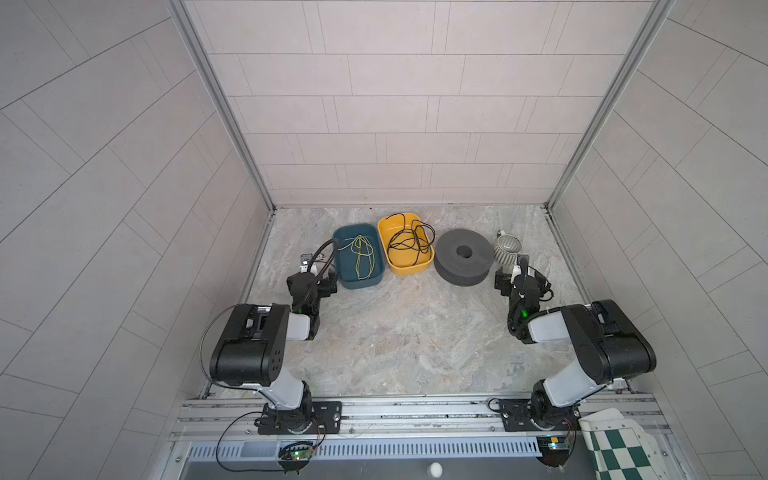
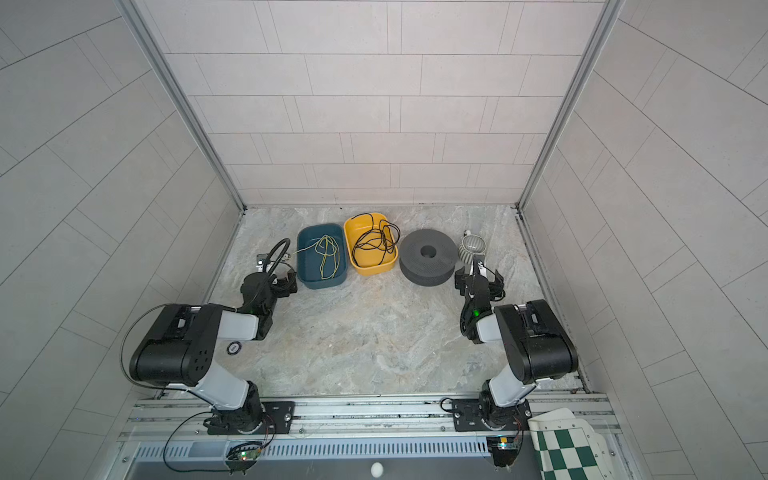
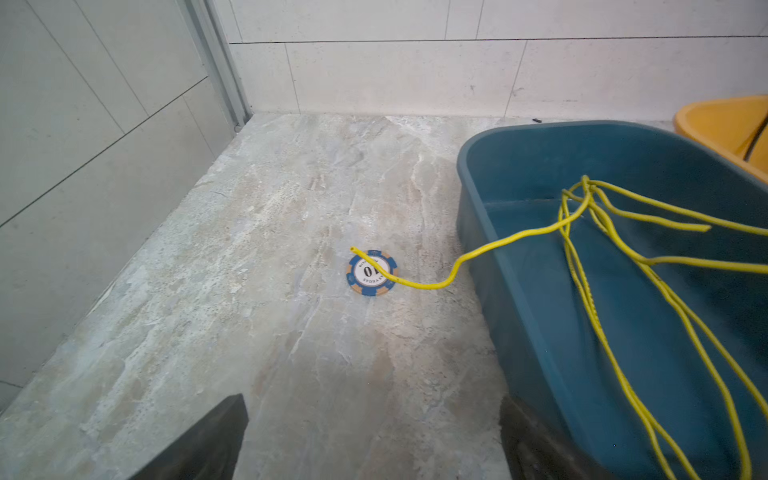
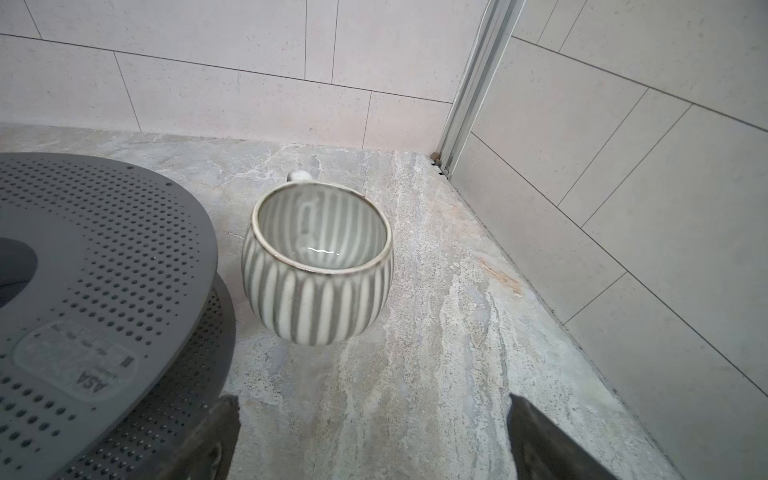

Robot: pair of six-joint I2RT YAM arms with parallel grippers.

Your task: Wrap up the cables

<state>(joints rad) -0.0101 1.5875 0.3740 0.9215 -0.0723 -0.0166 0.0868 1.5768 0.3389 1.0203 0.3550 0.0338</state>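
Pale tiled walls close in a marbled grey tabletop (image 1: 395,332), and most of what is on it stands in one row along the upper edge of that surface in both top views. The cable (image 1: 417,237), one thin black wire in loose tangled loops, lies in the yellow bin (image 1: 409,270) near the middle of the row. The tangle spreads mostly left to right in the frame, with a few loops hanging over the bin's right rim and one arc rising past its upper left rim. Nothing touches it. Just left of the yellow bin stands the blue bin (image 1: 361,284) holding a yellow-green cord (image 3: 519,237); to the right sits a grey perforated spool (image 1: 459,272), then a striped mug (image 1: 508,249). The left gripper (image 3: 370,411) hovers at the blue bin's left side, fingers spread wide and empty, facing bare table and a poker chip (image 3: 363,280). The right gripper (image 4: 374,405), likewise spread and empty, points at the mug at the row's right end. So the cable lies right of the left fingers and left of the right fingers, about equally far from each, with the blue bin or the spool between. Only the left wrist view shows a bit of it. By my judgement wrapping has not begun, and either arm must first swing toward the frame's middle
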